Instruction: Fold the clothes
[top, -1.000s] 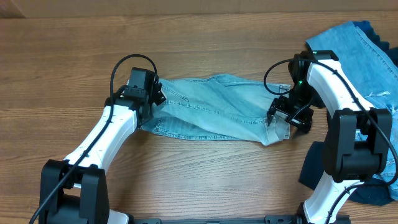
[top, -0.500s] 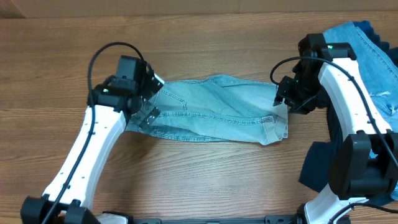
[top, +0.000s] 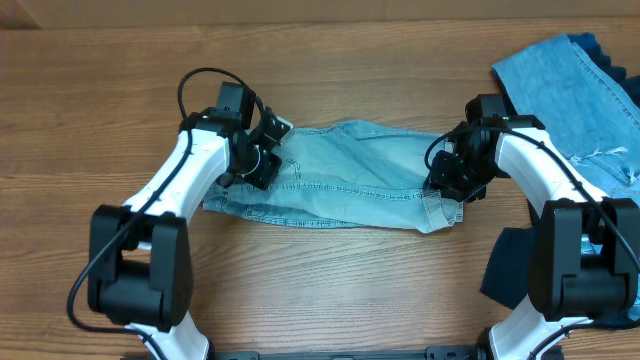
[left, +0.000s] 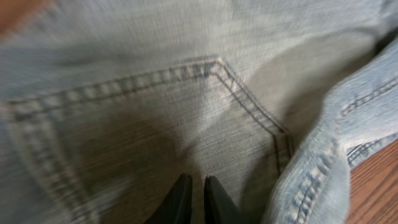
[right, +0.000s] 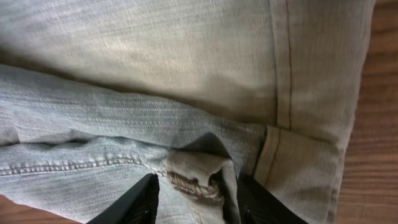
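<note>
Navy cloth (top: 506, 268) lies nearest, at the lower right of the overhead view, beside the right arm's base. Past it, mid-frame, the pale denim shorts (top: 350, 172) lie flat on the table (top: 330, 60) as a long band, with their long axis running left to right. One arm sits at each end. The left hand (top: 262, 152) hangs over the pocket stitching at the band's left end, its fingers nearly together and no cloth seen between them. The right hand (top: 447, 183) is at the hemmed right end, fingers spread, straddling a small ruck of hem (right: 193, 177). A fold end to end would likely start from that right end, where cloth is already between the fingers. Farthest, at the upper right, lie the ripped jeans (top: 570, 90), well apart from the left hand but close to the right.
</note>
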